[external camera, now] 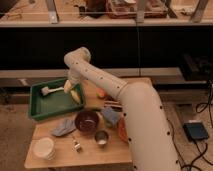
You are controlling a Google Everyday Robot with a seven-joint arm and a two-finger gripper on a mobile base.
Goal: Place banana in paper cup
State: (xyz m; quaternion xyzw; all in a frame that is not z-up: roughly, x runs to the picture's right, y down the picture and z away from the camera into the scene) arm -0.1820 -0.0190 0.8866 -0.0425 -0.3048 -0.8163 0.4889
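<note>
Currently the task stands at the pick-up stage, and no part of the transfer is complete. Farthest left, well below and to the left of the gripper, the paper cup (44,148) stands upright near the front left corner of the table (92,156). Nothing yellow shows in it, so it is judged empty. Left of and beneath the gripper lies the green tray (47,106). A pale handled item (50,91) rests inside the tray just left of the gripper, and its identity cannot be determined. A grey-blue cloth (64,128) lies below the gripper, just outside the tray's front wall. The gripper (69,87) hangs at the end of the white arm (100,80), over the right-hand part of the tray. Whether it is spread or pressed together cannot be told. The banana (75,95) lies tilted immediately below and slightly right of the gripper, against the tray's right wall. It is not touching the gripper, and it is not grasped. Below and right of the gripper sits a dark bowl (86,121), with a small metal cup (101,138) farther toward the front edge. An orange-red fruit (101,93) rests to the gripper's right at about its height. Three steps are judged to remain. Secure the banana and lift it clear of the tray wall. Carry it down and left past the cloth. Release it over the cup's opening.
</note>
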